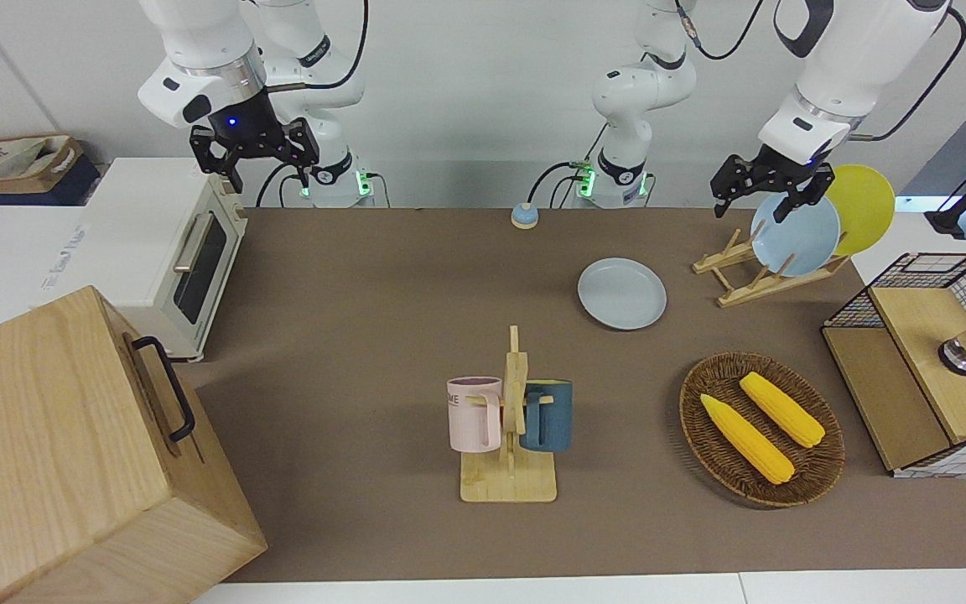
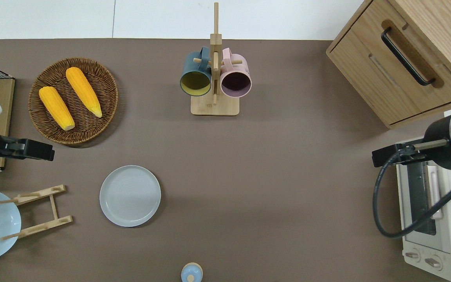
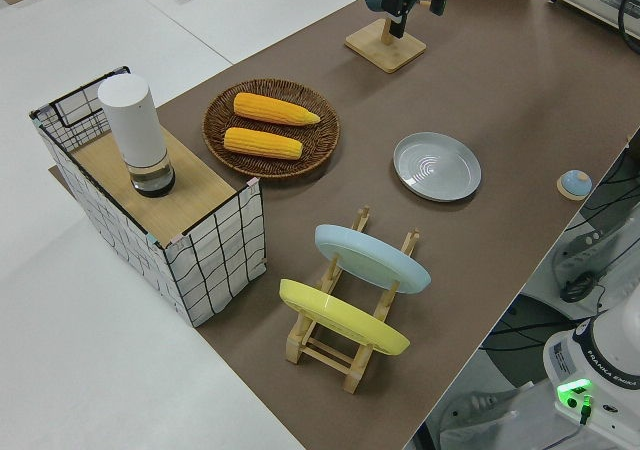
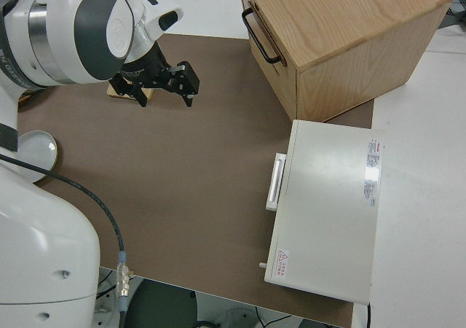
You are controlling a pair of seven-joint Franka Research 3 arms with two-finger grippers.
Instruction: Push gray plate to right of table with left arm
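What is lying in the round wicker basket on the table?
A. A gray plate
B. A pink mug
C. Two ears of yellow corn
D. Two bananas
C: the wicker basket holds two ears of yellow corn lying side by side, while the gray plate sits flat on the bare table, nearer to the robots than the basket.

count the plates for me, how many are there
3. The gray plate lies flat on the table. The light-blue plate and the yellow plate stand on edge in the wooden rack toward the left arm's end. None seem hidden.
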